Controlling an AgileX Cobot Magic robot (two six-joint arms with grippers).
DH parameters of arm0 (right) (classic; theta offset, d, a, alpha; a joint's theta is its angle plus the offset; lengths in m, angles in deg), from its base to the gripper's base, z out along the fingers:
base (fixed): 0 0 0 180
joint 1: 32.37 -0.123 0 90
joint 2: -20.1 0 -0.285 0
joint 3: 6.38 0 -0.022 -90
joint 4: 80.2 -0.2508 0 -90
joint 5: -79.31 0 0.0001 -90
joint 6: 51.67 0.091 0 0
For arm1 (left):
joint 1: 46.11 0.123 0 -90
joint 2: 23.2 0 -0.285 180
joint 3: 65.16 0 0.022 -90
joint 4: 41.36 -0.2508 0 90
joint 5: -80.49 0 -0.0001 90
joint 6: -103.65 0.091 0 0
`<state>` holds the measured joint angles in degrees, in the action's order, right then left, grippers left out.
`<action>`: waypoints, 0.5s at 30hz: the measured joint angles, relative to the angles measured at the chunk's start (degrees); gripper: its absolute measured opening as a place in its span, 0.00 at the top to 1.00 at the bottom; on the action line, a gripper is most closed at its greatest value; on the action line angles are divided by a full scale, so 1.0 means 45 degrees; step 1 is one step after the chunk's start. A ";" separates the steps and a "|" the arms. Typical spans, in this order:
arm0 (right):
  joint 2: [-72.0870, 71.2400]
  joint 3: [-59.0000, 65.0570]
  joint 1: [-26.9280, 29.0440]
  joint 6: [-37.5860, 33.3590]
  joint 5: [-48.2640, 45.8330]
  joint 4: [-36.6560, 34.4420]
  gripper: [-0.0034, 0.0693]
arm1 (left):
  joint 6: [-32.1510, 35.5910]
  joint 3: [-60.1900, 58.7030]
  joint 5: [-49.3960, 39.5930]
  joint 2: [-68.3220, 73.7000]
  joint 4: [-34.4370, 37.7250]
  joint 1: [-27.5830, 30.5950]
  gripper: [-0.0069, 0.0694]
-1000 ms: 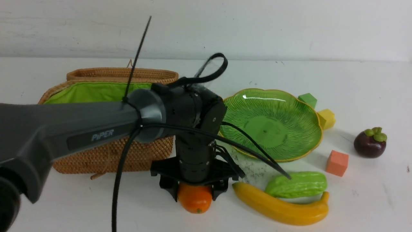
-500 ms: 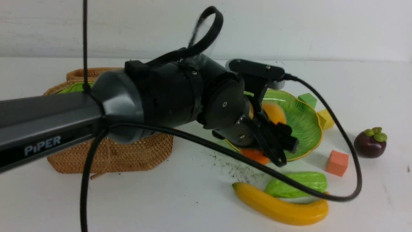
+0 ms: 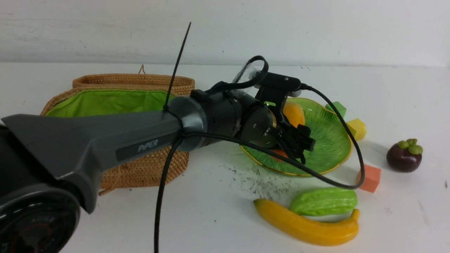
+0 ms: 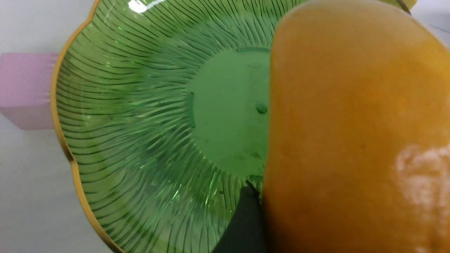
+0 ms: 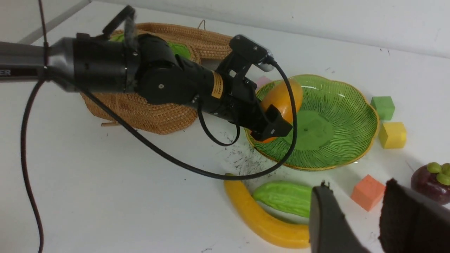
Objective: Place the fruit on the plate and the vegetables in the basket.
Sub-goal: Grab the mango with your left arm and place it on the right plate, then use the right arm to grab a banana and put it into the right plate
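A white table [image 3: 211, 218] seen from the robot's side. The left arm reaches across from the left, and its left gripper [image 3: 298, 140] is low over the near left part of the plate [image 3: 328, 135], a green ribbed glass dish. The mango [image 5: 281, 96] sits between the jaws, just above or just touching the glass. It is not clear whether it is pinched or already let go.

The right gripper [image 5: 362, 225] hangs near and to the right, jaws apart and empty. The banana [image 3: 306, 226] and the gourd [image 3: 323, 201] lie touching each other on the table, nearer than the plate. The mangosteen [image 3: 404, 155] stands well to the right. The basket [image 3: 140, 168] is left of the plate and shows only its green lining.

The step in hand looks like the end of setting the mango down. To do it well:
- The mango should stay at rest on the glass as the jaws draw away. It is smooth and rounded and would likely roll if knocked.
- A spot nearer the flat middle would be safer than the sloping edge, and would leave room for the other two fruits.
- The gripper should then lift straight up, so that neither finger drags the mango or tips the rim.
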<state>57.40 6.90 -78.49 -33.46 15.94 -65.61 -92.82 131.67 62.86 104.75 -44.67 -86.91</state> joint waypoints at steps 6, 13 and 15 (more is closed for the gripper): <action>0.0000 0.0000 0.0000 0.0000 -0.0116 -0.0037 0.63 | 0.0000 0.0071 -0.0362 -0.0174 0.0010 -0.0006 0.06; 0.0000 0.0000 0.0000 0.0000 -0.0120 -0.0063 0.63 | 0.0000 0.0071 -0.1991 -0.1895 0.0302 -0.0118 0.31; 0.0000 0.0000 0.0000 0.0000 -0.0177 -0.0088 0.63 | 0.0000 0.0071 -0.2727 -0.2650 0.0381 -0.0178 0.46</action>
<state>57.40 6.90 -78.49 -33.46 15.14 -66.01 -92.82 131.99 50.59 92.82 -42.95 -87.71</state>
